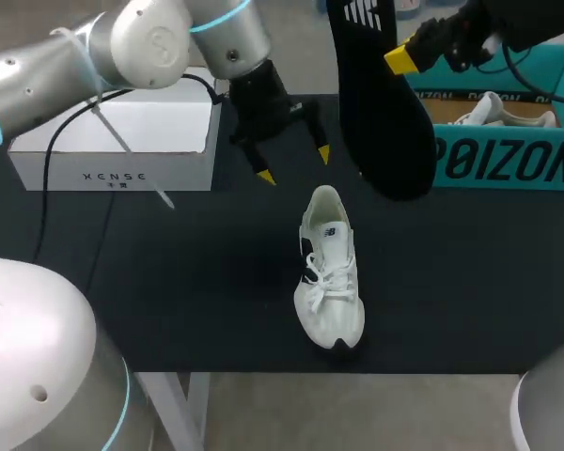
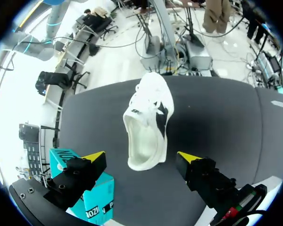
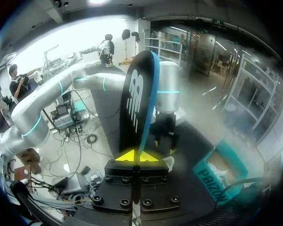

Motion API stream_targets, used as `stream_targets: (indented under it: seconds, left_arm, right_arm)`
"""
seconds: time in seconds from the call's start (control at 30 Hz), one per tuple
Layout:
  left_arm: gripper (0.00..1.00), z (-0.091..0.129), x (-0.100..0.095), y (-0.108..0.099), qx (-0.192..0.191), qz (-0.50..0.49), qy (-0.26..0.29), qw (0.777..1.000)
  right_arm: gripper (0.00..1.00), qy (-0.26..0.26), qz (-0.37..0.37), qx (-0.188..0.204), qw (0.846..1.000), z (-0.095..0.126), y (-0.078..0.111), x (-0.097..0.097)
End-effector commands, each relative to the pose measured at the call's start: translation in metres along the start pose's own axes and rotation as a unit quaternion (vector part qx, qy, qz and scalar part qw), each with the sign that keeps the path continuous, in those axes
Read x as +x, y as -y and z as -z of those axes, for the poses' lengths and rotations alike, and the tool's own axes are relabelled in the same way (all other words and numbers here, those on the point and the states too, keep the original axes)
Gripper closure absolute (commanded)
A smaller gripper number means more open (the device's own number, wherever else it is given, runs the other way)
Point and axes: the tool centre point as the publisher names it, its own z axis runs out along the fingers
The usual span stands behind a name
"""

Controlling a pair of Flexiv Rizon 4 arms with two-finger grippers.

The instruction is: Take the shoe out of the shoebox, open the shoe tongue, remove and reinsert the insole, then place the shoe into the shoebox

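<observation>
Lying on the table (image 1: pixel 169 282), the white shoe (image 1: pixel 330 272) is nearest; just behind its heel the left gripper (image 1: pixel 295 165) hangs released; farther behind it the right gripper (image 1: pixel 401 58) grasps the black insole (image 1: pixel 381 103); farthest stands the teal shoebox (image 1: pixel 508 162)

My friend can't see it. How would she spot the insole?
Find the teal shoebox at the far right of the dark table. Beside it, the right gripper holds up the insole. It is flat and black, unlike the white shoe.

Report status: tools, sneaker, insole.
Status: left tool open above heel of white sneaker; right tool shut on black insole, held aloft. Sneaker upright, nothing between it and left tool.
</observation>
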Motion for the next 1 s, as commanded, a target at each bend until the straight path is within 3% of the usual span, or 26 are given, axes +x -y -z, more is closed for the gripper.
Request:
stream_targets:
  seconds: [0.03, 0.13, 0.27, 1.0]
  left_arm:
    - [0.0, -0.001, 0.021, 0.003, 0.108, 0.023, 0.489, 0.865]
    - [0.0, 0.0, 0.018, 0.003, 0.117, 0.02, 0.523, 0.844]
    - [0.0, 0.004, 0.007, 0.005, 0.123, 0.001, 0.54, 0.833]
    - [0.0, 0.012, -0.052, -0.006, 0.075, -0.021, 0.515, 0.854]
  right_arm:
    - [1.0, 0.0, -0.001, 0.003, 1.0, -0.001, -0.003, 0.0]
    - [1.0, 0.0, -0.001, 0.003, 1.0, -0.001, -0.003, 0.0]
    - [1.0, 0.0, -0.001, 0.003, 1.0, -0.001, -0.003, 0.0]
    - [1.0, 0.0, -0.001, 0.003, 1.0, -0.001, -0.003, 0.0]
